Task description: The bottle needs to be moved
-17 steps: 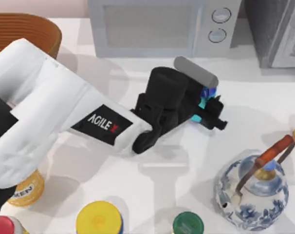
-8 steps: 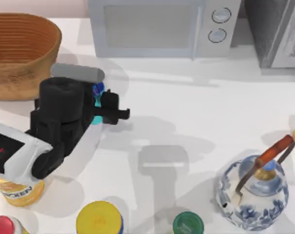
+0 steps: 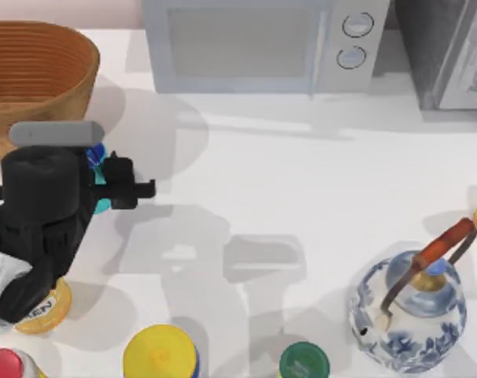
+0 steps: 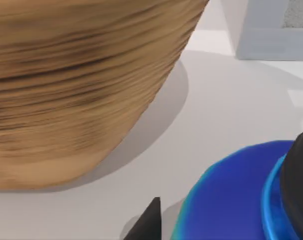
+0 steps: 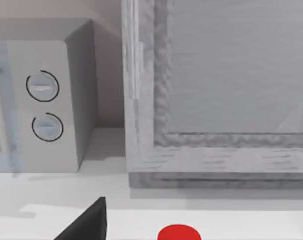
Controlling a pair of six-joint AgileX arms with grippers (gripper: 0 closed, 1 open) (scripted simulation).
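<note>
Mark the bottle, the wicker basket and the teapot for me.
bottle (image 4: pixel 226 200): left wrist view, on its dark blue shoulder.
wicker basket (image 3: pixel 34 87): top view, on its woven outer wall.
teapot (image 3: pixel 408 327): top view, on its blue-and-white body.

Counts, placed relative to the microwave (image 3: pixel 254 46): 1 microwave. 1 wicker basket (image 3: pixel 34 79) to its left. 1 bottle (image 3: pixel 97 177) below-left. 1 teapot (image 3: pixel 408 303) below-right. 2 yellow-lidded cans (image 3: pixel 160 353) (image 3: pixel 43 307), 1 green-lidded (image 3: pixel 304 361), 1 red-lidded (image 3: pixel 6 366), all well below it.
</note>
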